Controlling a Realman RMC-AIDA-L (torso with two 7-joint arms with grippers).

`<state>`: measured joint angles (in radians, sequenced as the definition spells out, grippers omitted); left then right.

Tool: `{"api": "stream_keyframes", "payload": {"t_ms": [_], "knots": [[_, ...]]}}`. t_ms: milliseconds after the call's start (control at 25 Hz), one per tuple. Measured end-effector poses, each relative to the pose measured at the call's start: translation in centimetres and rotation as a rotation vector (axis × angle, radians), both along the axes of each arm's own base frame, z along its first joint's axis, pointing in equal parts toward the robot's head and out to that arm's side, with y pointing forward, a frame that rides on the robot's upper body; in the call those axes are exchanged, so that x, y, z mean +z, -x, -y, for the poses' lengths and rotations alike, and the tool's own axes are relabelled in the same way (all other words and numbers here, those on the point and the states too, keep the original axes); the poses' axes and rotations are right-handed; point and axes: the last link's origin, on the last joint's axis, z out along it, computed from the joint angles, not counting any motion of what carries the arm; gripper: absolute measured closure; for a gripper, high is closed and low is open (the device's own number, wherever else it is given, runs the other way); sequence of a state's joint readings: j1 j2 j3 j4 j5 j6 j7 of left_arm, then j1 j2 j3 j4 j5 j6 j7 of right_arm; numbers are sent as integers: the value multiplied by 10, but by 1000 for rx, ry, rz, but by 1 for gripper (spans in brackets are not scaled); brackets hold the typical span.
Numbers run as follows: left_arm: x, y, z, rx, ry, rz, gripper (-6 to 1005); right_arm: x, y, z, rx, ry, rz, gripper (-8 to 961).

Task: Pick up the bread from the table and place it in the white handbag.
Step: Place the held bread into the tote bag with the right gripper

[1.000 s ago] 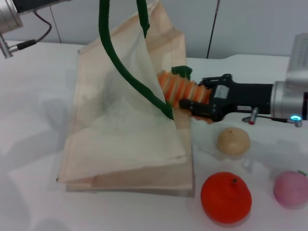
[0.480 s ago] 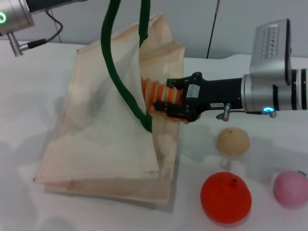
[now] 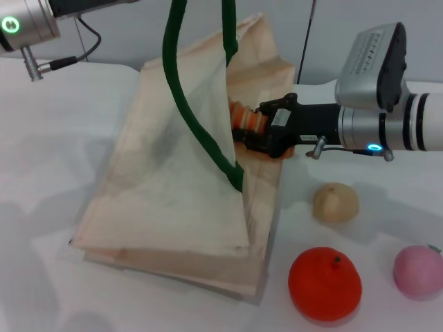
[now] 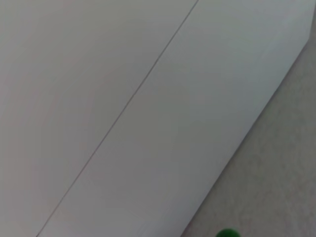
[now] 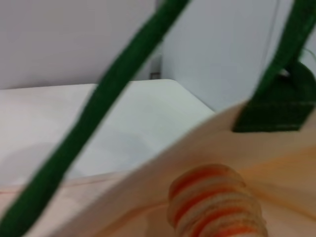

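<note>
bread point(image 3: 246, 119) clamped in right gripper point(image 3: 250, 131), striped end poking past the fingers into mouth of white handbag point(image 3: 173, 187), above the table point(image 3: 55, 152). long axis in line with the arm, pointing deeper into the bag. green strap point(image 3: 201, 131) lifted up out of frame near left arm point(image 3: 28, 24); left fingers unseen, cannot tell. release likely next.

A plain white worktop point(image 3: 62, 138) fills the foreground under soft, even light that throws only faint grey shadows. Behind it stands a pale grey-white wall point(image 3: 124, 31) of flat panels split by thin dark vertical seams, one seam point(image 3: 309, 38) rising at the far edge.
</note>
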<state>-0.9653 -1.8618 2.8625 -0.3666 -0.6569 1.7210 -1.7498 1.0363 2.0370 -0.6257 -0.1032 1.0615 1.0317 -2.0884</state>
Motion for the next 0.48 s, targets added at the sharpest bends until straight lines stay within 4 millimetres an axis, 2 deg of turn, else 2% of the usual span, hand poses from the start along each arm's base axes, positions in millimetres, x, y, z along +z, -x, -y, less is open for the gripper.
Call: {"api": "stream_keyframes", "payload": {"t_ms": [320,480], "knots": [[0,-2,0,-5,2,1,796,-3,9,10,30,65,-47,599],[-2,-3,-1,-8,4,3,793,-2,13,8,30,63,-60,623]]}}
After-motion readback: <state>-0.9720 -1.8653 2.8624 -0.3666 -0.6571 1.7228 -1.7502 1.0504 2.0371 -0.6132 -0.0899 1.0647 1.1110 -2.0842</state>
